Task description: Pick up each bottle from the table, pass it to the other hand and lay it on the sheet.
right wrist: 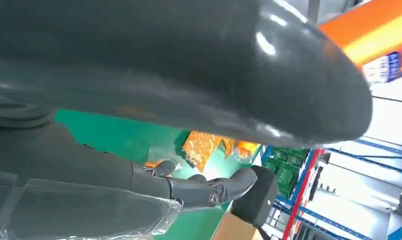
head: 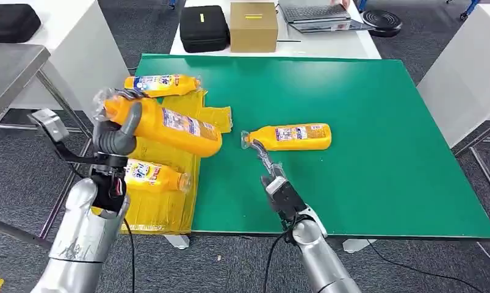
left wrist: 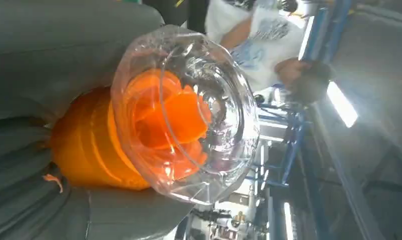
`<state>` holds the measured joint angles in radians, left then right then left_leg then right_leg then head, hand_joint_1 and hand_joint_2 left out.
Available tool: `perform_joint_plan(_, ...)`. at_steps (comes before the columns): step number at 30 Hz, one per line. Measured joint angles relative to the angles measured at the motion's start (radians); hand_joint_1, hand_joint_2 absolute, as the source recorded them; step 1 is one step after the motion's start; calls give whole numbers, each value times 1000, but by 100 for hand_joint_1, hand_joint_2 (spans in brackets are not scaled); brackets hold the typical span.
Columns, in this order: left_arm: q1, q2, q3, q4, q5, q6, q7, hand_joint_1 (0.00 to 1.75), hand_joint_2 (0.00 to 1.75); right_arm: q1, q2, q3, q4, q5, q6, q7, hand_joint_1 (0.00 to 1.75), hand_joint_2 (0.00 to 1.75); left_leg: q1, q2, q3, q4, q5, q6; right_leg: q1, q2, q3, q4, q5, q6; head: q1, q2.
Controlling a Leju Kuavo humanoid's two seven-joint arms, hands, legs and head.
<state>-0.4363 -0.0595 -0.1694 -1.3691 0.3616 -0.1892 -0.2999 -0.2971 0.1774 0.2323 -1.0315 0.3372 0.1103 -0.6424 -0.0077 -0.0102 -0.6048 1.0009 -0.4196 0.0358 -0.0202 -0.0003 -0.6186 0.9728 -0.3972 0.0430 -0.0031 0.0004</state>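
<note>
Progress: 2 bottles [head: 162,83] [head: 154,175] lie on the yellow sheet [head: 208,118], one beyond and one just beneath the left hand [head: 115,135]. That hand grips a 3rd bottle [head: 169,125], raised above the sheet. The right hand [head: 262,152] is open in the air above the green table, where a 4th bottle [head: 294,136] lies.

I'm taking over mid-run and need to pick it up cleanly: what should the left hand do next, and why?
Probably lower the held bottle onto the yellow sheet and release. The left hand grips it above the sheet, between two bottles already lying there. The right hand is open in the air above the green table, where the last bottle lies.
</note>
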Motion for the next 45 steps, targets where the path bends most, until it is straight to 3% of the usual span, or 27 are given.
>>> perform_joint_plan(8, -6, 25, 24, 0, -101, 85, -65, 175, 175, 9, -11, -12, -1, 1, 9, -2, 0, 0, 0, 0, 0, 0, 0, 0, 0, 0, 0, 0, 0, 0, 0, 0)
perform_joint_plan(17, -45, 55, 9, 68, -833, 524, -122, 175, 175, 64, -31, -51, -68, 17, -3, -10, 0, 0, 0, 0, 0, 0, 0, 0, 0, 0, 0, 0, 0, 0, 0, 0)
perform_joint_plan(32, -59, 56, -18, 151, -888, 551, -129, 175, 175, 94, -44, -62, -121, 17, -3, -19, 0, 0, 0, 1, 0, 0, 0, 0, 0, 1, -1, 0, 0, 0, 0, 0)
perform_joint_plan(36, -80, 57, -49, 202, -1139, 637, -93, 175, 175, 102, -46, -64, -137, 16, 13, -31, 0, 0, 0, 0, 0, 0, 0, 0, 0, 0, -1, 0, 0, 0, 0, 0)
perform_joint_plan(45, -181, 12, -169, 549, -1641, 826, 34, 175, 175, 95, -47, -63, -204, 4, 93, -36, 0, 0, -1, 0, 0, 0, 0, 0, -1, 0, -1, 0, 0, 0, 0, 0)
